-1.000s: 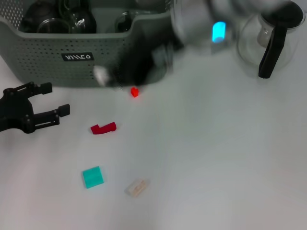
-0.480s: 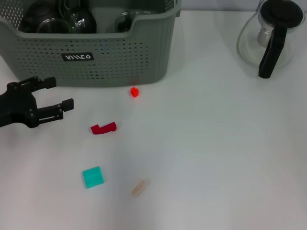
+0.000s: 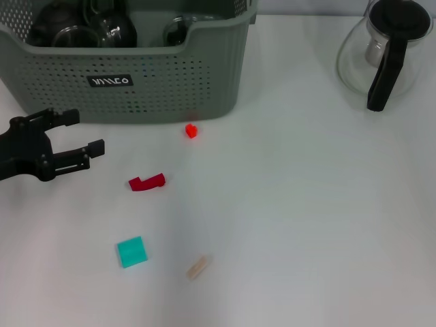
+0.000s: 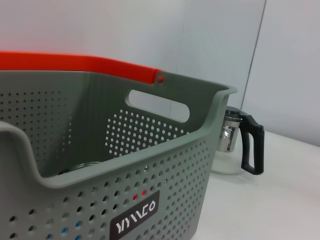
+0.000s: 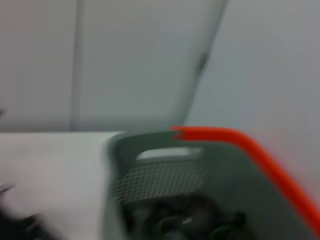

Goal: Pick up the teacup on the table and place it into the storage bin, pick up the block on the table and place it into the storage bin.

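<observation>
bin: large grey-green perforated plastic storage bin, upper left of the frame, long axis across, dark glassware inside.
blocks: small red cube just below the bin; dark red angled block, teal square block lower left on the white bench.
change: right arm gone from view; pale stick unmoved since half a second ago.
left claw: left edge, fingers apart, pointing right.

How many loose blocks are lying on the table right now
4. A small red cube just in front of the storage bin, a dark red notched block nearer, a teal square block nearer still, and a beige stick-like block beside it. More may be hidden.
</observation>
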Controlling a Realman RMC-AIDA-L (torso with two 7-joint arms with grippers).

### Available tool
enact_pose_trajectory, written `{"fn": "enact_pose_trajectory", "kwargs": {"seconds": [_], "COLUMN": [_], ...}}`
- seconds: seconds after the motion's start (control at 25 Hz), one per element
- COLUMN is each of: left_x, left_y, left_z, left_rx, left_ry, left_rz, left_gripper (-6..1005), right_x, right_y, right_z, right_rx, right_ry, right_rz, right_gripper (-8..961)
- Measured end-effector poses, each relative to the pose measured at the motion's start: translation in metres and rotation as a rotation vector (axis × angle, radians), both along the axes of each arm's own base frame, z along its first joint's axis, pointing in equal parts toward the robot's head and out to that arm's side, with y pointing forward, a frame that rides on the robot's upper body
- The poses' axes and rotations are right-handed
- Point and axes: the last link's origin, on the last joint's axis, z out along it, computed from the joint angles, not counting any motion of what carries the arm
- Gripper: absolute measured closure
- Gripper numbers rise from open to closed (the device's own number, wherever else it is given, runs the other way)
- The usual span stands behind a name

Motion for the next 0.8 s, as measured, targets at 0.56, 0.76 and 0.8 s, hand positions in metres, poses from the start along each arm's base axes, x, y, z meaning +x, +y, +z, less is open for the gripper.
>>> {"fn": "enact_pose_trajectory", "kwargs": {"seconds": [0.56, 0.76, 0.8], "left_x": [-0.002, -0.002, -0.001], "left_y": [0.000, 0.000, 0.000], "left_z": [0.000, 0.000, 0.000], "left_rx": [-0.003, -0.006, -0.008], "left_ry": [0.013, 0.014, 0.013], "left_rz": [0.003, 0.001, -0.001], "left_gripper": [177, 177, 177], "right_x": [0.119, 0.141, 0.144], "right_y": [-0.069, -0.065, -0.064], "right_z": [-0.047, -0.091, -0.100], "right_rx": [-0.326, -0.375, -0.376], "right_ry": [-0.168, -0.209, -0.218], "right_rz": [-0.131, -0.163, -0.162], "right_gripper": [156, 157, 157]}}
